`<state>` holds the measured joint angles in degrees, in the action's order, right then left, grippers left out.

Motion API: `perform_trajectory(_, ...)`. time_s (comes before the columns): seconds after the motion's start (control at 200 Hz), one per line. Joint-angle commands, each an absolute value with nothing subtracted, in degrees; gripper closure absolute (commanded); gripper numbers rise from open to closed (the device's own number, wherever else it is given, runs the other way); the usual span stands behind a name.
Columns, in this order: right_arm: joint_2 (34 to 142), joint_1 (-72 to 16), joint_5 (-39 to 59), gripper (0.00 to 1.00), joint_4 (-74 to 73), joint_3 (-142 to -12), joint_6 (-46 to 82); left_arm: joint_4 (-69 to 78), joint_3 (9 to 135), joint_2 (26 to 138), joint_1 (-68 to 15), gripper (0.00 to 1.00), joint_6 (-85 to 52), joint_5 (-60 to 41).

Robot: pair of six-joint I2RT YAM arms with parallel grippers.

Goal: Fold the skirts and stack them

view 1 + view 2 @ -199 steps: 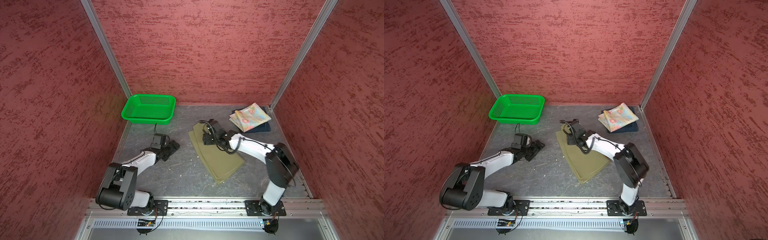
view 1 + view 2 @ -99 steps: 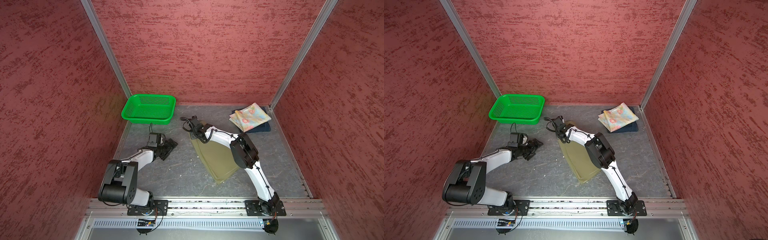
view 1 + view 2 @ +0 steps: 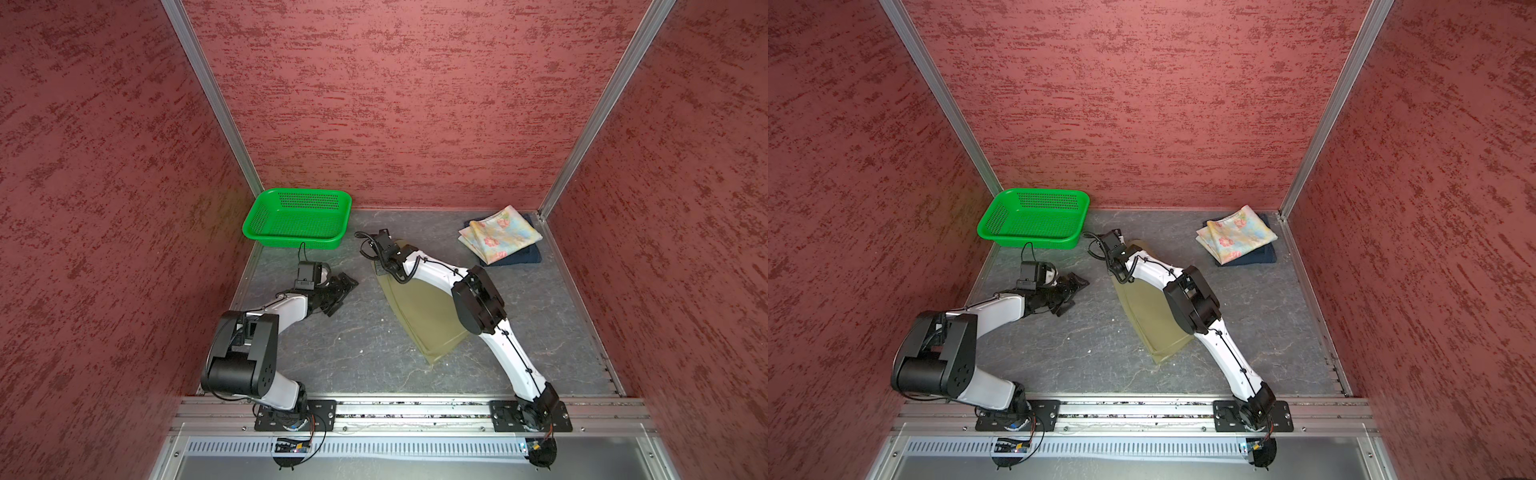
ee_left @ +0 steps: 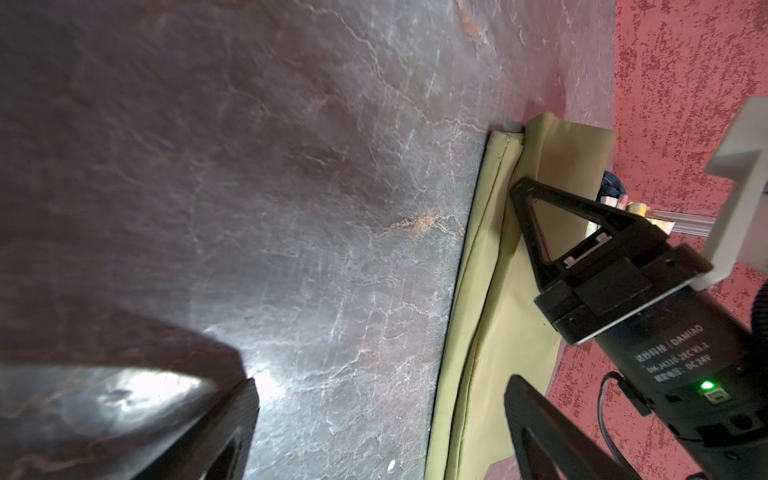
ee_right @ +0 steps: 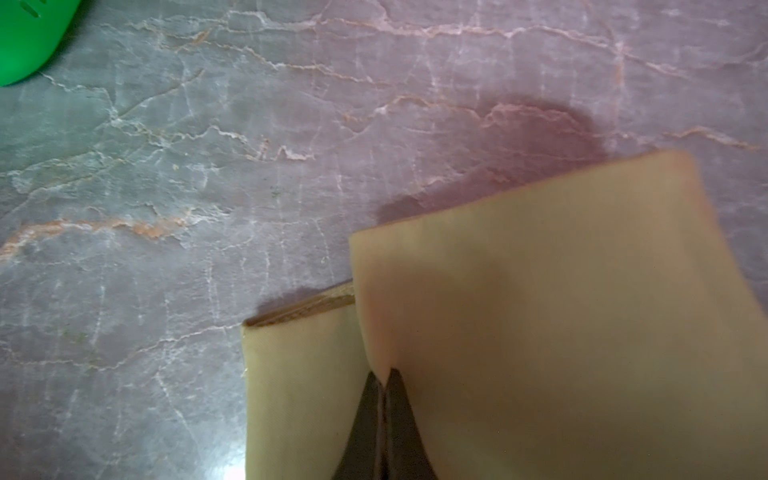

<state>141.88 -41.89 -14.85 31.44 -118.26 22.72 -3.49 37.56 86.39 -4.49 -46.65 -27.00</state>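
Observation:
The olive-green skirt point(image 3: 419, 311) lies lengthwise mid-table, also seen in a top view point(image 3: 1146, 311). My right gripper point(image 3: 380, 265) is at its far left corner. In the right wrist view that gripper point(image 5: 384, 374) is shut on a raised fold of the olive-green skirt point(image 5: 540, 311). My left gripper point(image 3: 343, 287) stands open over bare table left of the skirt. In the left wrist view the left gripper point(image 4: 382, 382) holds nothing, beside the skirt's seamed edge point(image 4: 478, 291). The floral skirt point(image 3: 498, 235) lies folded on the folded denim skirt point(image 3: 521, 258) at the back right.
A green perforated basket point(image 3: 291, 242) stands empty at the back left, close behind the left arm. Red walls close in three sides. The right arm's elbow point(image 3: 478, 305) hangs over the olive skirt's right half.
My right gripper has reached further back and left to the olive skirt's far corner and shut on the cloth, lifting a flap. The left gripper drew slightly away to the left, still open.

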Motion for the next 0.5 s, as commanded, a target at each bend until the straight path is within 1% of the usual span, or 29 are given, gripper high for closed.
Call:
perform_trajectory(0.0,136.6,-41.6,-13.3,1.0,30.3,-116.1,23.4,-1.6,36.8,86.0,-4.3,0.06,-47.1,-27.7)
perform_trajectory(0.235,126.3,-41.3,-11.2,1.0,25.0,-105.4,23.4,-1.7,34.1,81.9,-4.1,0.04,-47.8,-26.3)
perform_trajectory(0.496,122.2,-41.6,-6.9,1.0,23.8,-100.8,24.4,-2.2,33.5,80.1,-3.0,0.03,-47.4,-26.4)
